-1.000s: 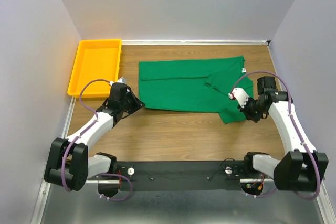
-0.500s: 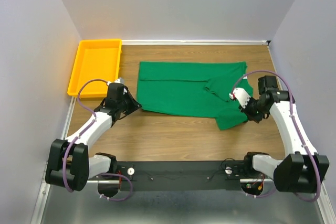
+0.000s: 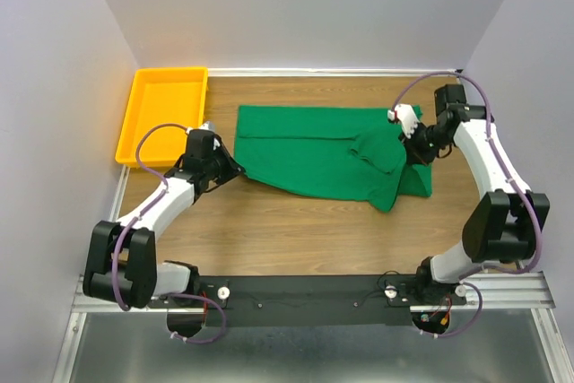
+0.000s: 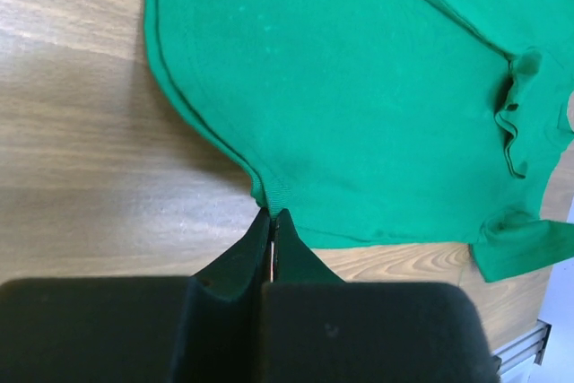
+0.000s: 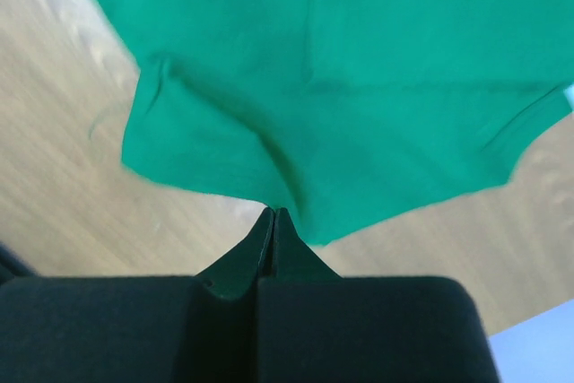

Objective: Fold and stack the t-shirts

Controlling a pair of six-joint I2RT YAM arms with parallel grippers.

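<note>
As I read it from my remote desk, step: a fold of the shirt [image 3: 305,150] is in hand; there is no stacking yet.
Next move: in my judgement both held points should travel together with the cloth taut. I would lay them down so the edges meet and let go only once the cloth is flat.
Table [image 3: 296,230]: wood, with the shirt lying across its far half.
Shirt: green, spread sideways and mostly flat. Its right end is doubled over and rumpled.
Tray [image 3: 126,127]: orange, at the far left corner, near the shirt's left end but apart from it.
Left gripper [image 4: 272,214]: fingers together, clamped on the shirt's near-left corner, low by the table.
Right gripper [image 5: 273,214]: fingers together, clamped on the shirt's edge at its right end. That view is blurred.
In the way: nothing lies on the shirt. I judge that the rumpled right end could trap a crease, and uneven pulling could skew the fold.
</note>
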